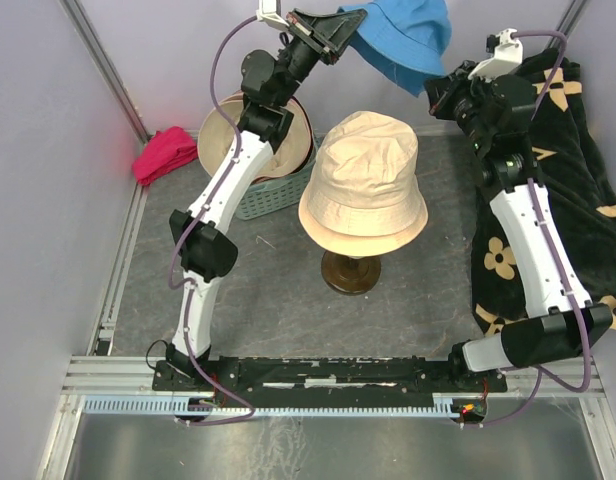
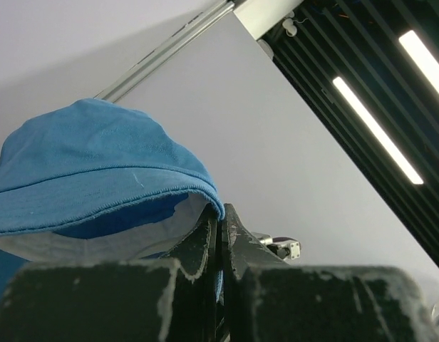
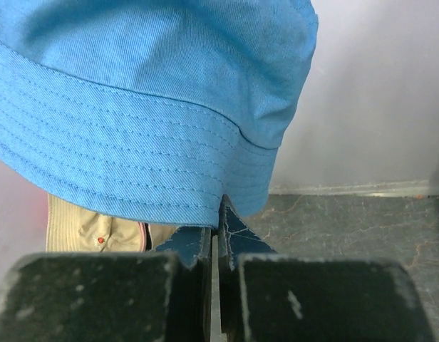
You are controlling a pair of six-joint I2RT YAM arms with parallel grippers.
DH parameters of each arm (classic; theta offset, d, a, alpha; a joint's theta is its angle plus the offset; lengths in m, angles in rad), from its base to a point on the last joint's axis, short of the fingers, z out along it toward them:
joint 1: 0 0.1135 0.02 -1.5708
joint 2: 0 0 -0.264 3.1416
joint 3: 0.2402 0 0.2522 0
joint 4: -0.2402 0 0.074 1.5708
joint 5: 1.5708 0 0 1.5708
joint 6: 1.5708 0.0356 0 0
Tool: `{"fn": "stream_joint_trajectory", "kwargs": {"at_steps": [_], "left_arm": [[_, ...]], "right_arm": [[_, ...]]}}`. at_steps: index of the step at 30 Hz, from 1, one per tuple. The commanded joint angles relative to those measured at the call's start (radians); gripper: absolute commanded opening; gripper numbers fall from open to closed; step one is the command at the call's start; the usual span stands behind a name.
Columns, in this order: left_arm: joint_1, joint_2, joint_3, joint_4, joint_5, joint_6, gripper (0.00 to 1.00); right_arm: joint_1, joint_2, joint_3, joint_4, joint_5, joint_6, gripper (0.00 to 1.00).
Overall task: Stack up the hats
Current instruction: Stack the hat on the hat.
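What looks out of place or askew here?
Nothing spilled or damaged. The blue hat hangs in the air, pinched at its brim by the left hand and right hand. A magenta cloth lies crumpled far left.

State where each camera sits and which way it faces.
Top external: above and behind the left arm and right arm, looking down on the table; both arms show whole.
Left wrist: on the left arm, looking up past the shut left end effector at the blue hat and ceiling lights.
Right wrist: on the right arm, looking across past the shut right end effector at the hat's brim and table.
Shared: both wrist views show the blue hat's pinched brim.
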Motion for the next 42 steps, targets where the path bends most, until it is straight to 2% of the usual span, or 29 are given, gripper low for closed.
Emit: {"fn": "stream_joint_trajectory", "kwargs": {"at_steps": [1,7,18,30,42], "left_arm": [[0.028,-0.127,-0.017,0.106,0.023,-0.018,0.03],[0.027,-0.226,-0.148,0.159,0.068,-0.015,0.03],[0.026,-0.307,-0.187,0.141,0.136,0.016,0.03],[0.026,-0.526,-0.526,0.200,0.092,0.111,0.03],[0.025,-0.661,-0.665,0.209,0.111,0.160,0.03]], "right_arm": [[-0.013,-0.068,0.006,0.007,0.060,-0.039,0.02],[-0.011,-0.121,-0.022,0.005,0.061,-0.046,0.02],[0.007,-0.198,-0.075,-0.009,0.060,-0.061,0.02],[0.019,-0.264,-0.128,-0.019,0.084,-0.103,0.02],[0.020,-0.363,-0.215,-0.020,0.102,-0.123,0.02]]}}
